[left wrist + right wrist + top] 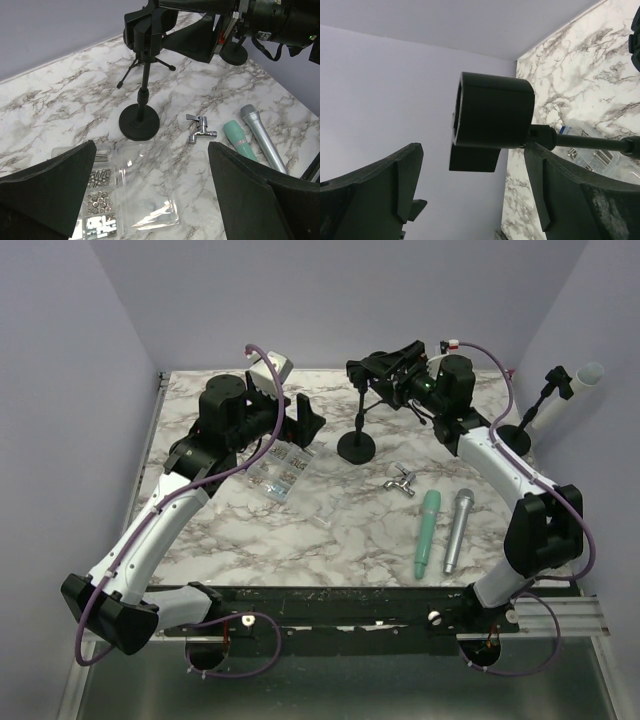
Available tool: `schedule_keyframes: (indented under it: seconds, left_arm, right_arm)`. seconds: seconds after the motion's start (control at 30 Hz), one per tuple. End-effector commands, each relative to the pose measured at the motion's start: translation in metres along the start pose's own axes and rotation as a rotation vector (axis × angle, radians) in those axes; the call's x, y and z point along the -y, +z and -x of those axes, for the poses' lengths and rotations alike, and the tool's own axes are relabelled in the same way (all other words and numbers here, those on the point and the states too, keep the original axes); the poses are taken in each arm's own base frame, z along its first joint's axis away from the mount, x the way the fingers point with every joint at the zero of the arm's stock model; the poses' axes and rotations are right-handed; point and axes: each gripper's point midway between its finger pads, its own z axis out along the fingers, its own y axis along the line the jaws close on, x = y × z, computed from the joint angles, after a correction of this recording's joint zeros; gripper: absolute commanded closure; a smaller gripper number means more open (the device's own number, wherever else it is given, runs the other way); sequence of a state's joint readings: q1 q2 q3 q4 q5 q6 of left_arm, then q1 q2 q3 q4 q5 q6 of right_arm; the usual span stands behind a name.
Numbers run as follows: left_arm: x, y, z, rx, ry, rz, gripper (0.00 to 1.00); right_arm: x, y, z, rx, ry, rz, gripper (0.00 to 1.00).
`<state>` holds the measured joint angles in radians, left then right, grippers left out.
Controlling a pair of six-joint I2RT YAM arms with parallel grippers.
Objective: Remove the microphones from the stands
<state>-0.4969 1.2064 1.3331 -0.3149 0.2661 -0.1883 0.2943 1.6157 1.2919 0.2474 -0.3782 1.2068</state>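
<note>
1. At the table's right edge, a white mic (580, 378) is sitting tilted in its stand (516, 440).
2. Right gripper (472, 160) is gaping around the middle stand's (357, 447) clip (492, 110); left gripper (150, 165) is gaping too, holding nothing.
3. Mic is likely handling light, rigid and smooth; gripping mid-barrel is looking safest.

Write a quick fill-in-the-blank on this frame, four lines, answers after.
1. The mint-green microphone and the silver microphone lie flat near the ___ arm's base.
2. The left claw hangs ___ over the clear plastic box of screws and nuts.
3. The black clip of the black round-base stand, framed by the right claw, is ___.
4. The small metal tap lies between that stand's base and the ___ microphone.
Answers: right; open; empty; mint-green.
</note>
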Motion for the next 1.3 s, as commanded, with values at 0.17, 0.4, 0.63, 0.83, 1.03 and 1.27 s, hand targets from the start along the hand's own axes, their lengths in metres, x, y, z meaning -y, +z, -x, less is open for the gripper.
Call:
schedule_keyframes:
  seconds: [0.17, 0.4, 0.63, 0.83, 1.03, 1.27]
  left_arm:
    - [0.0, 0.002, 0.005, 0.014, -0.027, -0.029, 0.01]
    - [-0.003, 0.002, 0.005, 0.015, -0.05, -0.033, 0.01]
    - [-0.006, 0.004, 0.004, 0.003, -0.068, -0.039, 0.02]
    - [-0.008, 0.006, 0.004, 0.004, -0.098, -0.058, 0.01]
    - [-0.01, 0.009, 0.001, -0.01, -0.106, -0.06, 0.01]
    - [-0.012, 0.012, -0.001, -0.013, -0.121, -0.067, 0.01]
  right_arm:
    - [-0.002, 0.014, 0.021, 0.078, -0.012, -0.025, 0.26]
    - [0.02, 0.019, 0.019, 0.073, -0.007, -0.09, 0.44]
    - [0.067, 0.008, 0.003, 0.068, 0.021, -0.195, 0.52]
    - [0.101, -0.003, -0.012, 0.058, 0.036, -0.261, 0.57]
    - [0.136, -0.012, -0.027, 0.04, 0.039, -0.328, 0.57]
    - [0.175, -0.017, -0.046, -0.004, 0.059, -0.392, 0.6]
